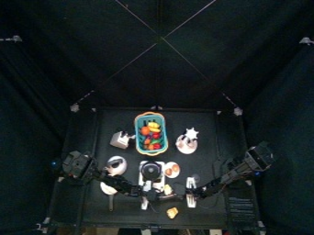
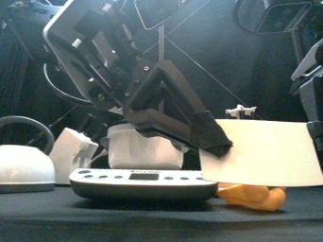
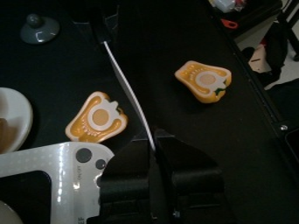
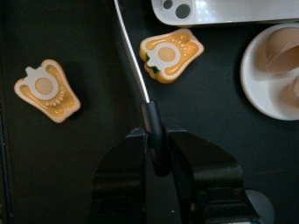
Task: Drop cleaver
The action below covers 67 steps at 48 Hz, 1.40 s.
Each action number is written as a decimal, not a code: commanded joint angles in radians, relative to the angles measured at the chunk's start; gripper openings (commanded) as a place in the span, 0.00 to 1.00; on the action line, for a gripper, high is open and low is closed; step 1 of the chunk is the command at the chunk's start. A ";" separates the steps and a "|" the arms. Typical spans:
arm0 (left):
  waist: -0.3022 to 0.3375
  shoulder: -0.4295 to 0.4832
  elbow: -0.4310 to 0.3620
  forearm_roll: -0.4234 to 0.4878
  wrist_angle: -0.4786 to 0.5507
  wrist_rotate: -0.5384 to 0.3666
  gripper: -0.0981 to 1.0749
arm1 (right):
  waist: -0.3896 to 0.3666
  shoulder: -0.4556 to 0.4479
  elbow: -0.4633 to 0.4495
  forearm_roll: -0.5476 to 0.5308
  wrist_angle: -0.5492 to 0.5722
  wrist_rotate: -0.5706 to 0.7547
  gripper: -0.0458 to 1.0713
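Note:
The cleaver (image 2: pixel 271 151) has a broad white blade and hangs above the table at the front right. It shows edge-on as a thin white line in the left wrist view (image 3: pixel 128 87) and the right wrist view (image 4: pixel 135 52). My left gripper (image 3: pixel 162 144) is shut on one end of the blade and reaches down from the upper left in the front view (image 2: pixel 202 137). My right gripper (image 4: pixel 149 109) is shut on the dark handle at the other end. Below the blade lie two orange pepper halves (image 3: pixel 100 118) (image 3: pixel 205 79).
A white toy induction cooker stands at the front edge under the left gripper. A white kettle (image 2: pixel 23 165) is at the left and a white cooking pot stands on the cooker. A plate (image 4: pixel 251 79) holds eggs. A basket of fruit (image 1: pixel 150 133) sits mid-table.

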 commanded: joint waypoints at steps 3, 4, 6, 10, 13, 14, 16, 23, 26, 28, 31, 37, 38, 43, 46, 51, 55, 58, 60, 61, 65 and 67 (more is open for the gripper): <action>-0.031 -0.035 -0.020 0.000 -0.020 0.006 0.41 | -0.014 -0.031 -0.026 -0.005 0.015 0.000 0.50; -0.032 -0.037 -0.020 -0.002 -0.026 0.006 0.41 | -0.012 -0.031 -0.029 -0.005 0.017 0.000 0.50; -0.031 -0.041 -0.018 -0.006 -0.034 0.006 0.42 | -0.012 -0.034 -0.031 -0.005 0.018 0.000 0.50; -0.031 -0.049 -0.014 -0.015 -0.046 0.006 0.44 | -0.006 -0.038 -0.034 -0.003 0.029 0.000 0.50; -0.031 -0.058 -0.012 -0.028 -0.054 0.006 0.47 | 0.000 -0.043 -0.035 0.000 0.040 0.000 0.50; -0.031 -0.061 -0.014 -0.031 -0.055 0.006 0.48 | 0.005 -0.046 -0.035 0.002 0.044 0.002 0.50; -0.031 -0.066 -0.014 -0.031 -0.057 0.008 0.52 | 0.011 -0.049 -0.035 0.003 0.049 0.002 0.50; -0.018 -0.071 -0.018 -0.031 -0.057 0.008 0.64 | 0.029 -0.064 -0.035 0.012 0.071 0.006 0.50; -0.009 -0.072 -0.020 -0.031 -0.057 0.008 0.69 | 0.032 -0.067 -0.035 0.017 0.072 0.005 0.50; -0.002 -0.074 -0.020 -0.031 -0.058 0.008 0.72 | 0.035 -0.069 -0.034 0.020 0.072 0.005 0.50; 0.006 -0.078 -0.018 -0.029 -0.060 0.008 0.75 | 0.041 -0.071 -0.032 0.034 0.075 0.003 0.50; 0.018 -0.095 -0.012 -0.018 -0.089 0.014 0.78 | 0.051 -0.084 -0.028 0.055 0.100 0.002 0.50; 0.020 -0.100 -0.011 -0.014 -0.095 0.015 0.78 | 0.054 -0.087 -0.026 0.058 0.103 0.000 0.50; 0.025 -0.123 0.008 0.015 -0.138 0.021 0.78 | 0.074 -0.106 -0.020 0.071 0.124 0.000 0.50; 0.026 -0.138 0.021 0.026 -0.170 0.025 0.78 | 0.084 -0.123 -0.014 0.081 0.132 0.003 0.50; 0.026 -0.163 0.048 0.029 -0.215 0.026 0.78 | 0.098 -0.147 0.003 0.121 0.144 0.003 0.50; 0.028 -0.184 0.072 0.029 -0.258 0.026 0.78 | 0.109 -0.170 0.021 0.155 0.160 0.006 0.50; 0.028 -0.201 0.092 0.029 -0.291 0.026 0.78 | 0.120 -0.187 0.037 0.181 0.164 0.008 0.50; 0.028 -0.209 0.104 0.028 -0.311 0.026 0.78 | 0.129 -0.204 0.048 0.199 0.166 0.008 0.50; 0.028 -0.213 0.110 0.029 -0.319 0.028 0.78 | 0.130 -0.215 0.052 0.206 0.167 0.009 0.50; 0.028 -0.230 0.133 0.028 -0.347 0.028 0.78 | 0.137 -0.249 0.072 0.235 0.169 0.009 0.50; 0.028 -0.239 0.141 0.029 -0.359 0.028 0.78 | 0.137 -0.264 0.084 0.249 0.170 0.011 0.50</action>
